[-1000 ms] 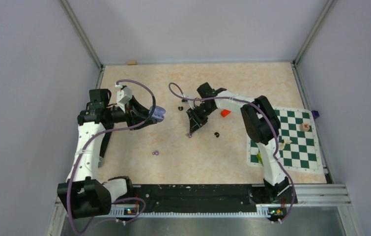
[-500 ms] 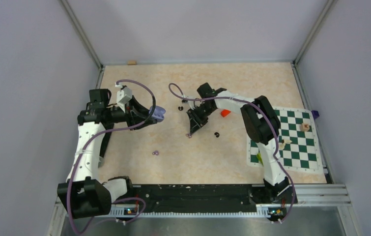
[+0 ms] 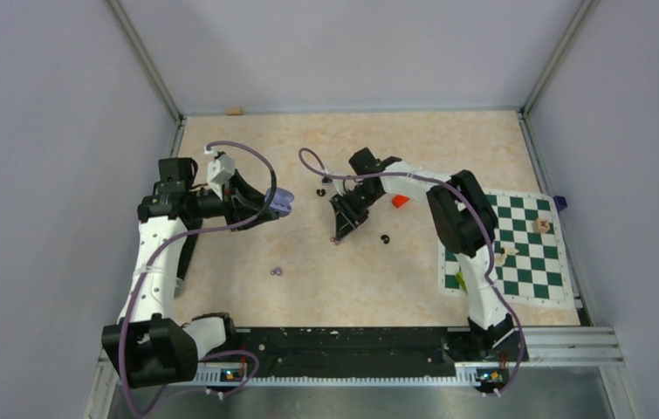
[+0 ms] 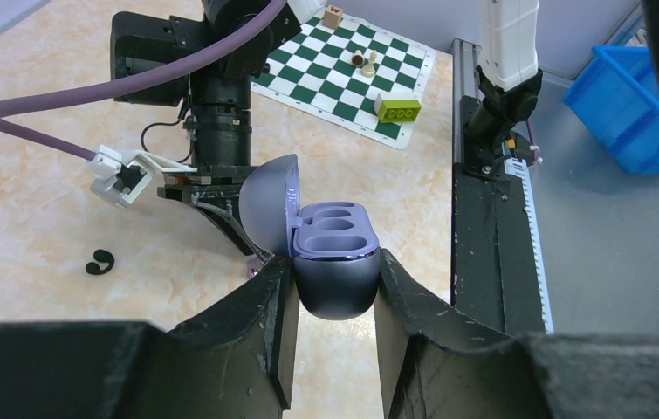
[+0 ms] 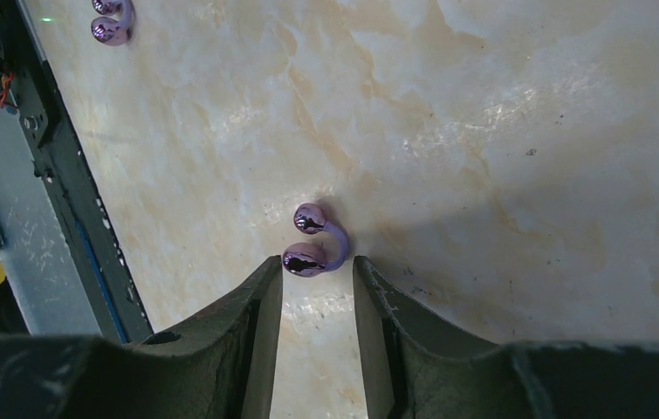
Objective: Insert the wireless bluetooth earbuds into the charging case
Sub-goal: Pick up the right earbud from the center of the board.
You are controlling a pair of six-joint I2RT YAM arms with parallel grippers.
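My left gripper [image 3: 270,206] is shut on the lilac charging case [image 3: 283,202] and holds it above the table. In the left wrist view the case [image 4: 336,262] sits between the fingers with its lid open and both sockets empty. My right gripper [image 3: 339,231] points down at the table, jaws a little apart. A lilac earbud [image 5: 315,244] lies on the table at its fingertips [image 5: 270,266], its lower end between them. The second lilac earbud [image 3: 277,271] lies nearer the front. Two black earbuds lie on the table, one [image 3: 322,190] behind the right gripper and one [image 3: 385,238] to its right.
A small red block [image 3: 401,201] lies beside the right arm's wrist. A green-and-white chessboard mat [image 3: 518,249] with small pieces covers the right side. A blue bin [image 4: 631,96] stands off the table beyond the front rail.
My right gripper has edged very slightly left over the lilac earbud. The left arm and the case have not moved.
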